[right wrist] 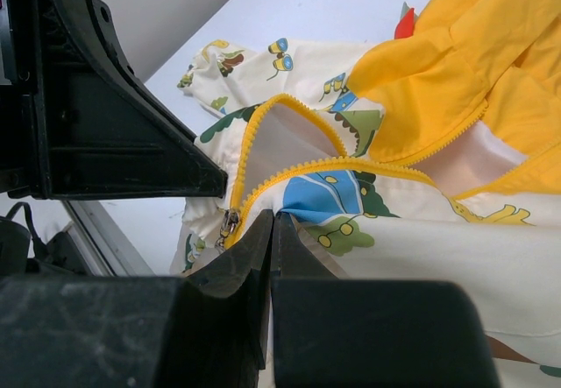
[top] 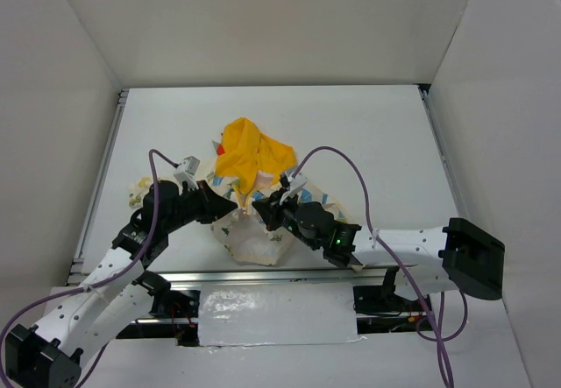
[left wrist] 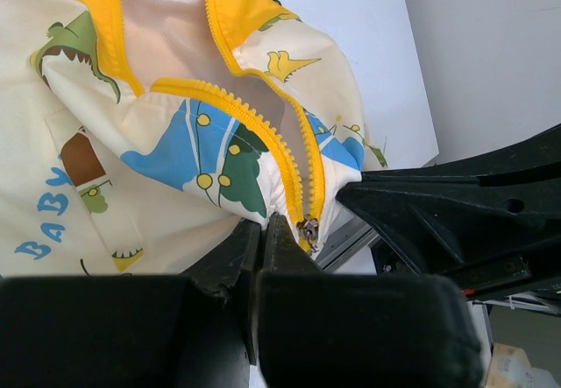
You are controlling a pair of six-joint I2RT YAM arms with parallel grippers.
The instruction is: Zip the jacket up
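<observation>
Rumpled cream dinosaur-print jacket, toothed yellow zipper agape, hem tight in clamped-shut left tool and right tool, on smooth white counter.

Table: my table is white, flat and matte.
Walls: plain white panels stand in front of me, on my left and on my right.
Rails: grey metal strips run along the table's left edge and near edge.
Near edge: a crinkled shiny sheet lies below the near rail.
Light: soft and even.
</observation>
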